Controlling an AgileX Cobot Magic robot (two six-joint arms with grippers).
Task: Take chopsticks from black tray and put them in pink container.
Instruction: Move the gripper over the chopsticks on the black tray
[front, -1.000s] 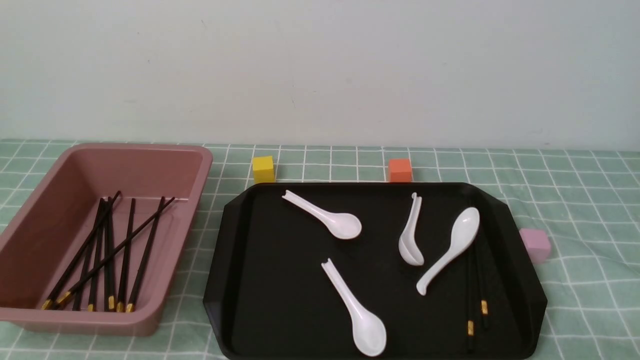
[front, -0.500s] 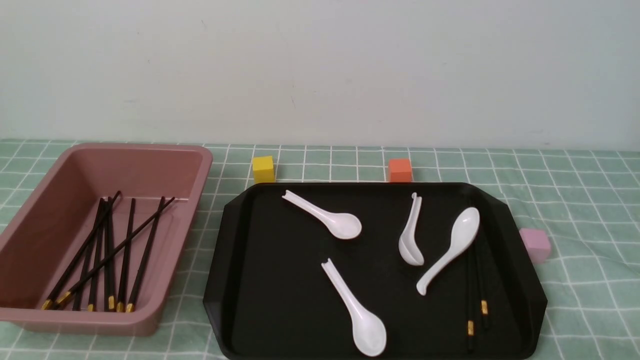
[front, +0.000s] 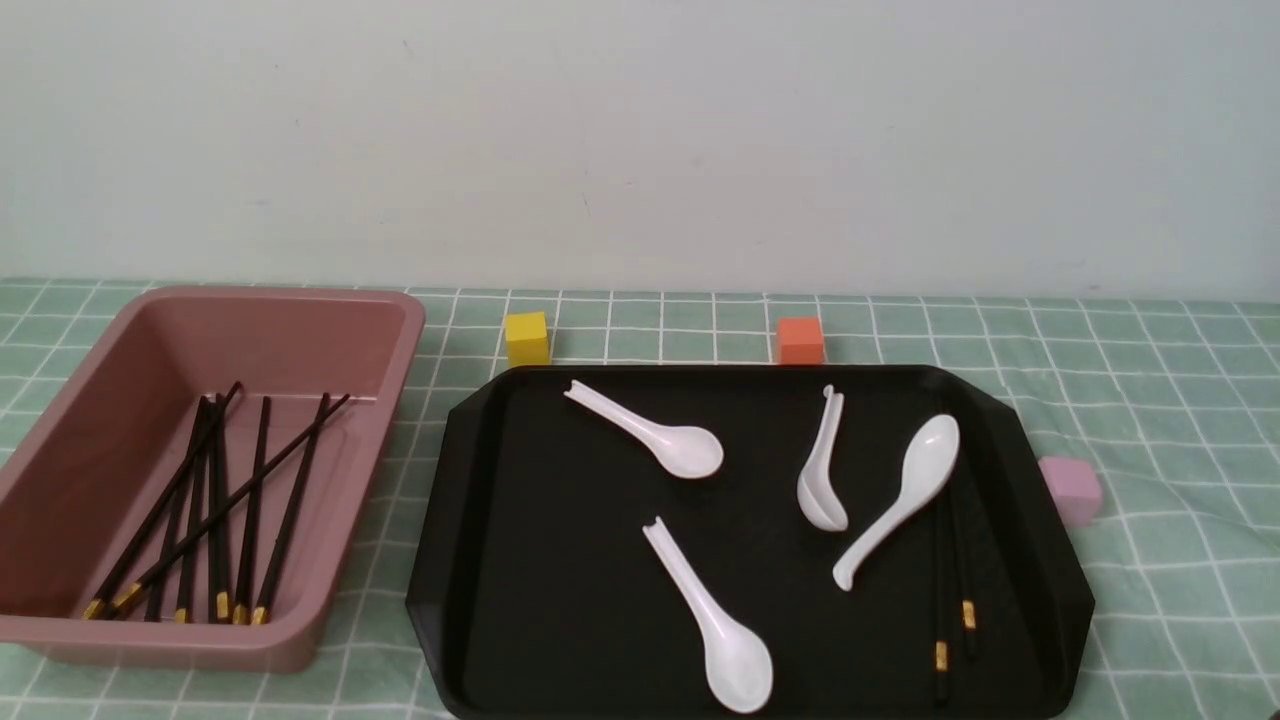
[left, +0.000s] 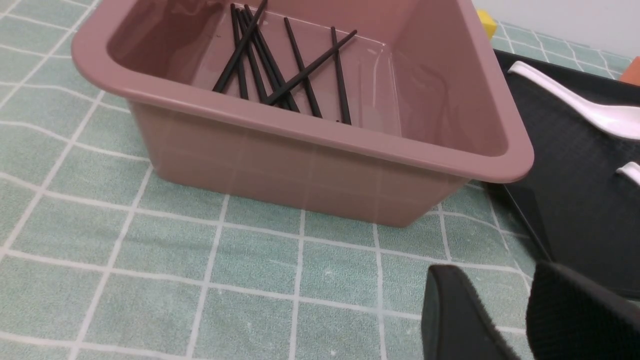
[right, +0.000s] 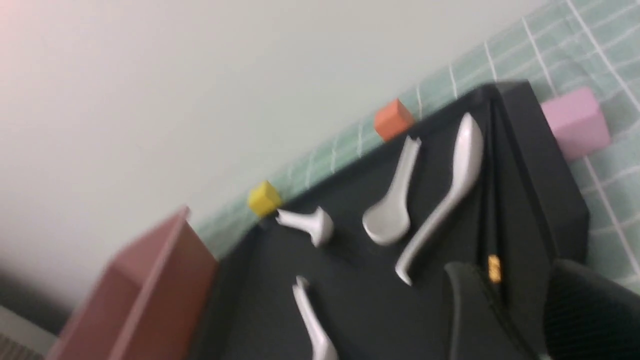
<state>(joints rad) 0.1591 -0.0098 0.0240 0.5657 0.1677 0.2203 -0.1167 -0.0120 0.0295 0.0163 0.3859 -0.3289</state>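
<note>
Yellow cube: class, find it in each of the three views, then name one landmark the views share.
Front view: yellow cube on the cloth behind the black tray's far left corner.
Left wrist view: cube peeks out past the pink container's far corner.
Right wrist view: blurred cube at the tray's corner.
Shared landmark: the pink container.

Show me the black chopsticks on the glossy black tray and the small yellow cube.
Black chopsticks (front: 941, 655) on glossy black tray (front: 560, 600): front view, gold band.
Small yellow cube (front: 527, 340): front view, front face.
</note>
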